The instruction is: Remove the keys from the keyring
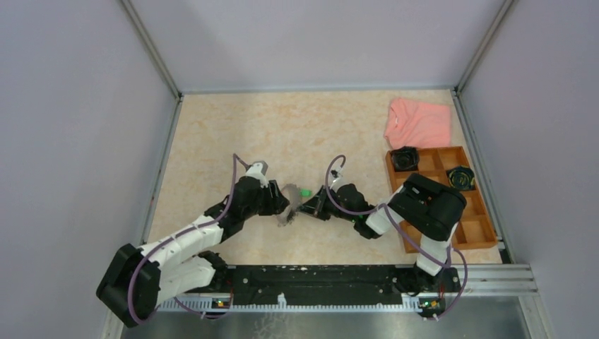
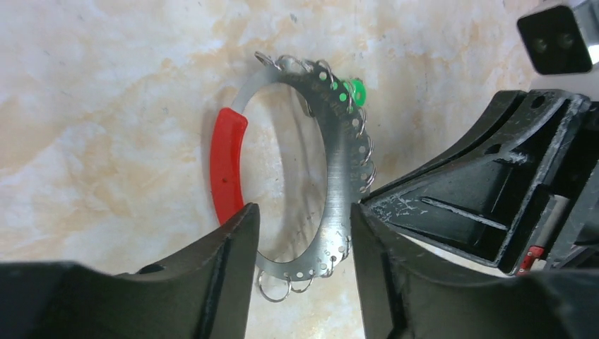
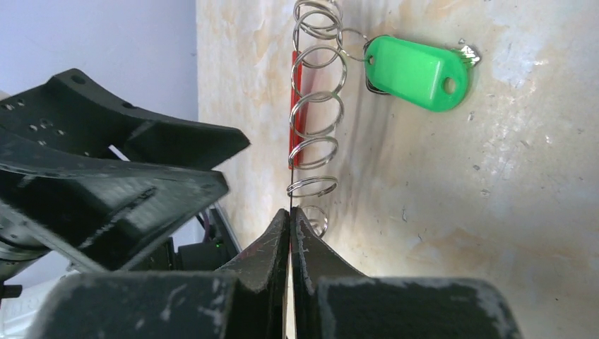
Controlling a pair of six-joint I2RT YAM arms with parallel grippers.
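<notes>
Pinching the thin edge of the keyring (image 2: 339,162), the right gripper (image 3: 290,212) is clamped tight on the metal band, which shows edge-on in the right wrist view. The left gripper (image 2: 302,210) meets the same hoop from the other side. Its fingers (image 2: 226,275) are spread to the hoop's width and straddle its lower part, one covering the end of the red sleeve (image 2: 227,166), the other flush against the perforated band; whether they squeeze it I cannot tell. Small wire rings (image 3: 316,28) hang in a row from the holes along the band. The green-headed key (image 3: 413,74) is linked to that row at the end far from the right gripper. All this sits mid-way across the beige marbled surface (image 1: 212,141), between the two arms. Well apart to the right are a wooden tray (image 1: 487,244) holding black coiled bundles (image 1: 405,158) and, behind it, a pink cloth (image 1: 418,122).
</notes>
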